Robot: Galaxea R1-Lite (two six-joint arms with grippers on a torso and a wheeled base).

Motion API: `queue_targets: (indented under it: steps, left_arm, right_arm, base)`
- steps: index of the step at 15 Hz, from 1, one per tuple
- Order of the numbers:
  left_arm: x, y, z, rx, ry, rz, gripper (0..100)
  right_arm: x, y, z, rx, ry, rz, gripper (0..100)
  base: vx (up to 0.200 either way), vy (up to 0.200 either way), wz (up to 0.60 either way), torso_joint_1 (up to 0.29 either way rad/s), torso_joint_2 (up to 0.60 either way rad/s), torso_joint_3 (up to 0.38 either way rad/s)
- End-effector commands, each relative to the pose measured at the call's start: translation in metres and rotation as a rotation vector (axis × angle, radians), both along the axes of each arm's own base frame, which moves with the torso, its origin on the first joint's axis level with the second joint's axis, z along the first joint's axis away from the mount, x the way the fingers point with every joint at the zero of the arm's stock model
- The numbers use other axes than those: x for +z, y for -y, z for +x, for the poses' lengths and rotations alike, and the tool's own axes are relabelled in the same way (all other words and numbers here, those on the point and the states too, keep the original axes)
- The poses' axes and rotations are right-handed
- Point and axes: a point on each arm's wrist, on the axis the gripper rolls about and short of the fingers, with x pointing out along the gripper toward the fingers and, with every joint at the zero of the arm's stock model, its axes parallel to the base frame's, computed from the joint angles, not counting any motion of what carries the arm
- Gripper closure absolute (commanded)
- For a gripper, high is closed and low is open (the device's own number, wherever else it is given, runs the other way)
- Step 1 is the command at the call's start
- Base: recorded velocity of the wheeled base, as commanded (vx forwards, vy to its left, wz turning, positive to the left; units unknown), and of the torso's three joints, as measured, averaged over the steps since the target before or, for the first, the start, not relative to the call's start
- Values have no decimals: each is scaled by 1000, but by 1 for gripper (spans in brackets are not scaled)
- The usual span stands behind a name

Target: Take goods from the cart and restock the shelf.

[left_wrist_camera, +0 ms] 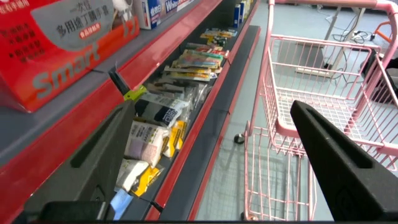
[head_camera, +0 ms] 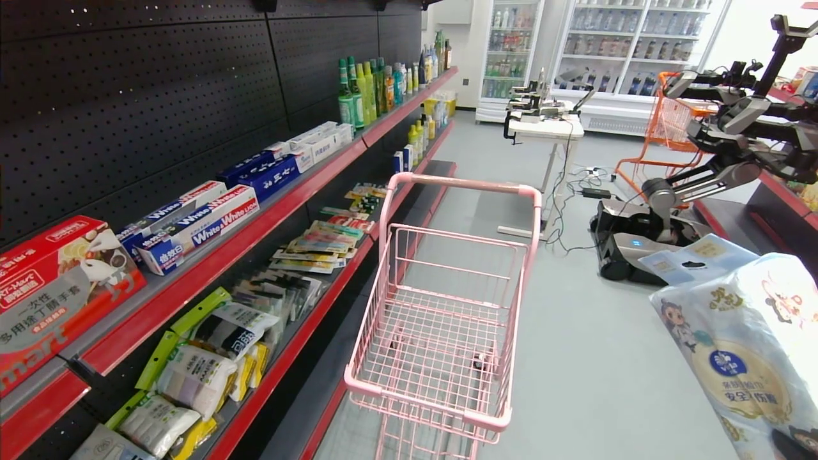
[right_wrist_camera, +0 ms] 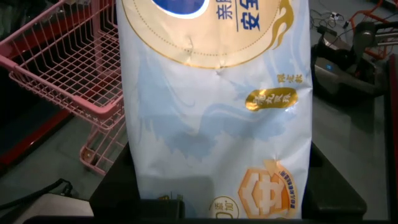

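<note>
Right, shelf (head_camera: 211, 255) runs along the left, near to far: red edges, black pegboard back, boxes (head_camera: 192, 223) up top, packets (head_camera: 198, 377) on the lower tier. Pink wire cart (head_camera: 441, 332) stands just right of it, mid-aisle. Pack of paper rolls (head_camera: 748, 358) is near right, right of the cart & not touching it: white/pale-blue plastic wrap w/ cartoon figure, round blue-and-gold emblem, small gold badge. R hand (right_wrist_camera: 214, 193) is clamped on it from both sides. L hand (left_wrist_camera: 211, 106) is spread wide, nothing in it, near the lower tier.
</note>
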Motion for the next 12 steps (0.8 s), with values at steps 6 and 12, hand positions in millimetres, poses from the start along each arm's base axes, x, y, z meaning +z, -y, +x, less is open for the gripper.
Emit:
queue_targets:
  steps: [6,12]
  left_arm:
    - [0,0,0,0,0,0,0]
    - [0,0,0,0,0,1,0]
  right_arm:
    - [-3,0,1,1,-19,-7,100]
    - [-1,0,4,9,-31,-23,100]
  base:
    - [0,0,0,174,-366,-196]
    - [0,0,0,163,-345,-182]
